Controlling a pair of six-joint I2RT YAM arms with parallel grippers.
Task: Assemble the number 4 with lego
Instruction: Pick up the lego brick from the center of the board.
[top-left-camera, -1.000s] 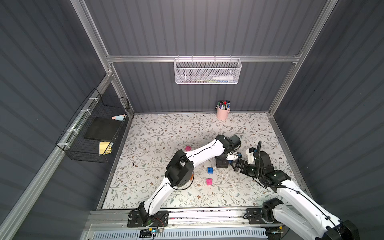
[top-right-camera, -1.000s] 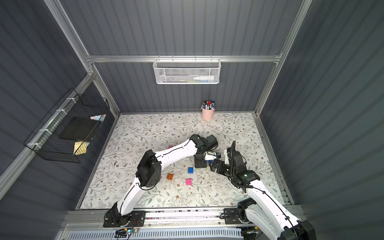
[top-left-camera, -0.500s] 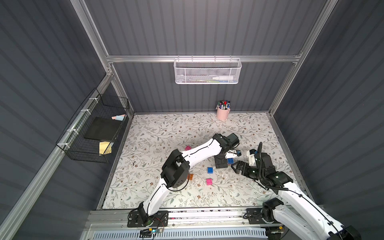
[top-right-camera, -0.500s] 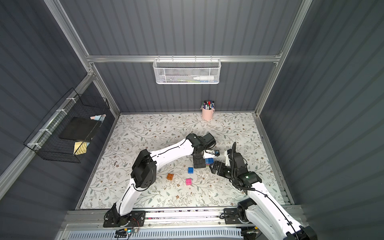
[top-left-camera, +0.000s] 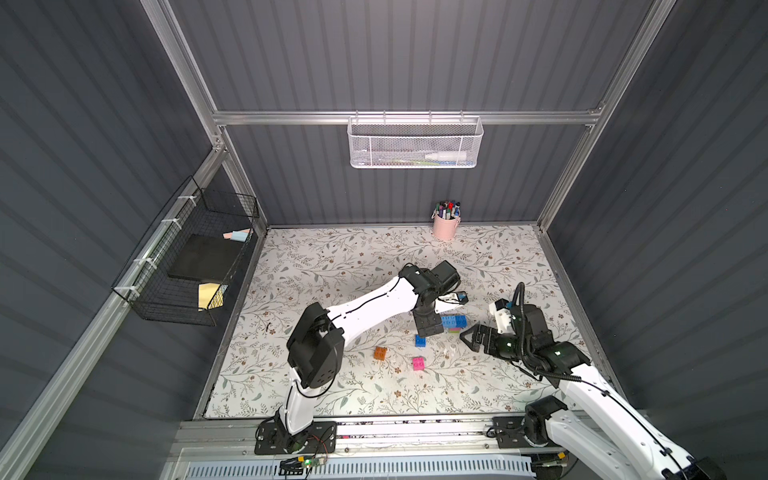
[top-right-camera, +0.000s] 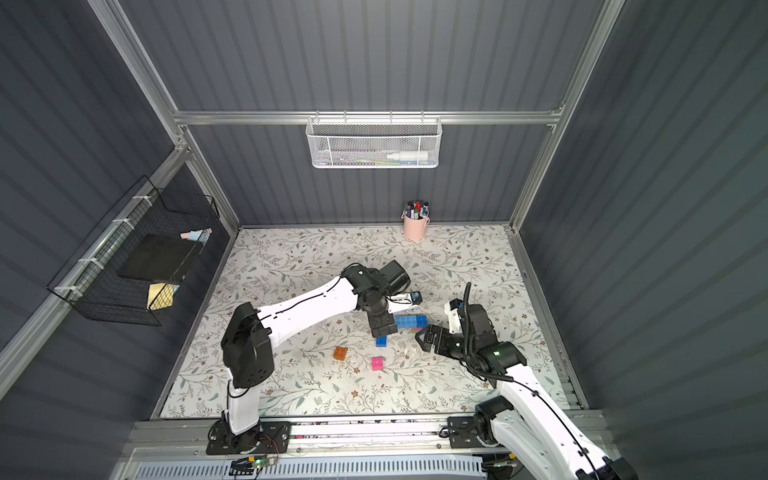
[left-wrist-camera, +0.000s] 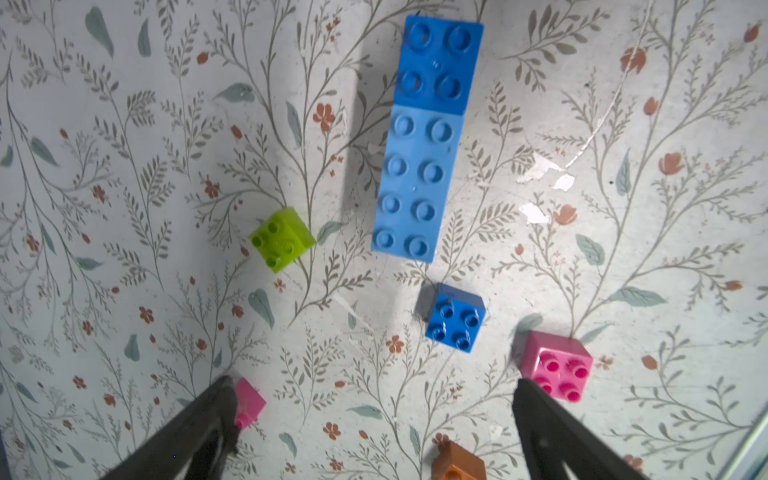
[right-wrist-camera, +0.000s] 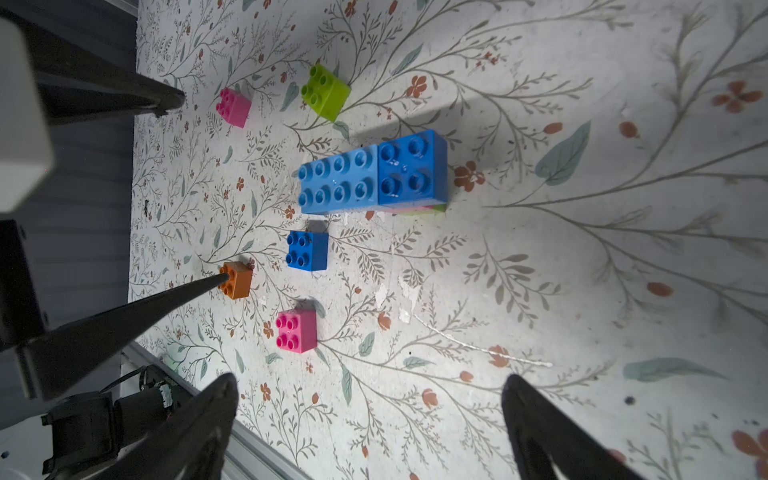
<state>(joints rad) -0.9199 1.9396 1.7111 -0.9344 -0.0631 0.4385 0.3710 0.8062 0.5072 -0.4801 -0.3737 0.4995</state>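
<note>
The part-built number 4 (top-left-camera: 454, 321) (top-right-camera: 410, 322) lies on the mat: a long light-blue brick (left-wrist-camera: 415, 183) joined to a dark-blue square (right-wrist-camera: 411, 166), with pink and green showing beneath. Loose lego around it are a lime green brick (left-wrist-camera: 282, 239), a small blue brick (right-wrist-camera: 307, 250), two pink bricks (left-wrist-camera: 557, 365) (right-wrist-camera: 233, 107) and an orange brick (top-left-camera: 380, 353). My left gripper (top-left-camera: 428, 325) (left-wrist-camera: 374, 399) hangs open above the mat beside the cluster, holding nothing. My right gripper (top-left-camera: 467, 337) (right-wrist-camera: 370, 395) is open and empty, just right of the cluster.
A pink pen cup (top-left-camera: 444, 226) stands at the back wall. A white mesh basket (top-left-camera: 415, 143) hangs on that wall and a black wire basket (top-left-camera: 187, 266) on the left wall. The metal rail (top-left-camera: 395, 428) runs along the mat's front edge.
My left gripper has opened wider and come off the blue cluster, which now lies free on the mat. My right gripper has barely moved, still just right of the cluster.
</note>
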